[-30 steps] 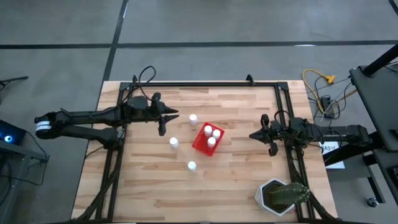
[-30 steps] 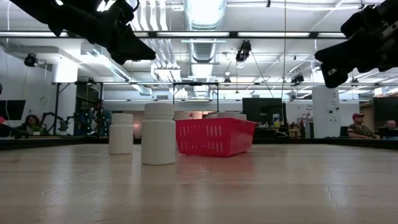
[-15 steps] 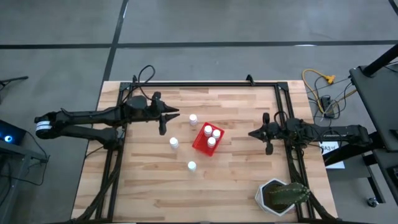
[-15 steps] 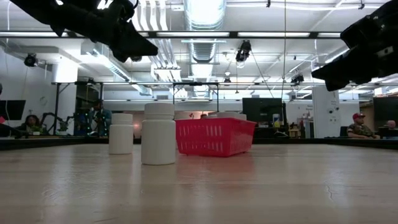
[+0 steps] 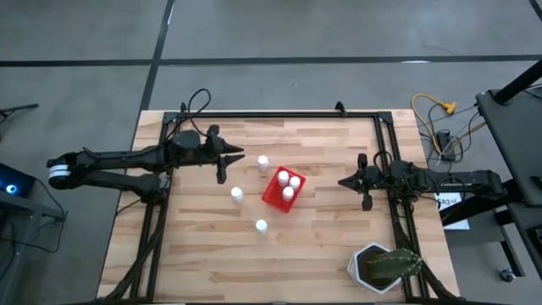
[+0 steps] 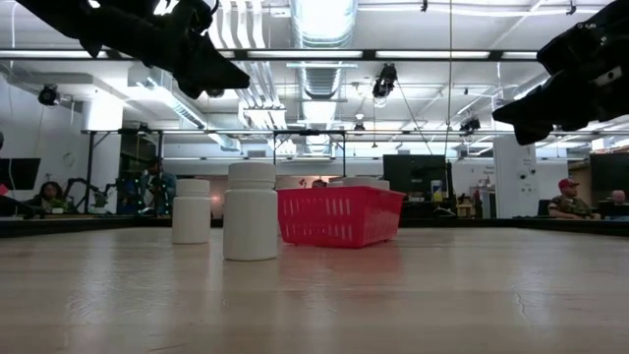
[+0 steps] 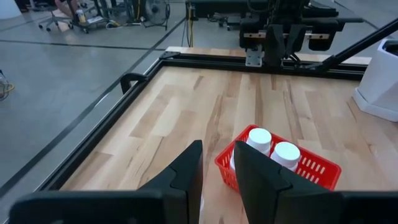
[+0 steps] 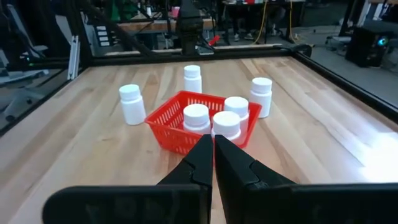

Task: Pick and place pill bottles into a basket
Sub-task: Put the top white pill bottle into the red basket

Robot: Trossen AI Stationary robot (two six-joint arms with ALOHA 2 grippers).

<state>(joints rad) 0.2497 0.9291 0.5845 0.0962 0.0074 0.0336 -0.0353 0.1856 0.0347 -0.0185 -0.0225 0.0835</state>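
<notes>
Barely any movement against a second ago: right arm edged slightly toward the centre of the high view, left arm unchanged, bottles and basket exactly where they were.

Wooden table (image 5: 322,246) filling the middle of the high view. Left arm reaching in from the left edge, right arm from the right edge, both raised well above the board in the low view.

Red basket (image 5: 269,197) near the centre, holding three pill bottles (image 5: 288,193) packed close together. Three more pill bottles standing upright on the bare wood: one just up-left of the basket (image 5: 262,161), one to its left (image 5: 237,194), one below it (image 5: 261,225).

Roughly halfway through, judging by three in and three out. Looks like an approach to the next pick, probably the bottle up-left of the basket, nearest the left gripper (image 5: 240,156). Calls for lining up over that cap, spreading wider, coming down around the body, then lifting across into the open side of the basket without knocking the three already seated.

Left gripper, in its own wrist view (image 7: 217,180): fingers a narrow slit apart, pinching nothing visible, aimed at the basket. Too narrow as it stands to take a bottle.

Right gripper (image 8: 213,149): pressed fully together, empty, hanging right of the basket (image 5: 342,182) and facing it, apparently waiting.
</notes>
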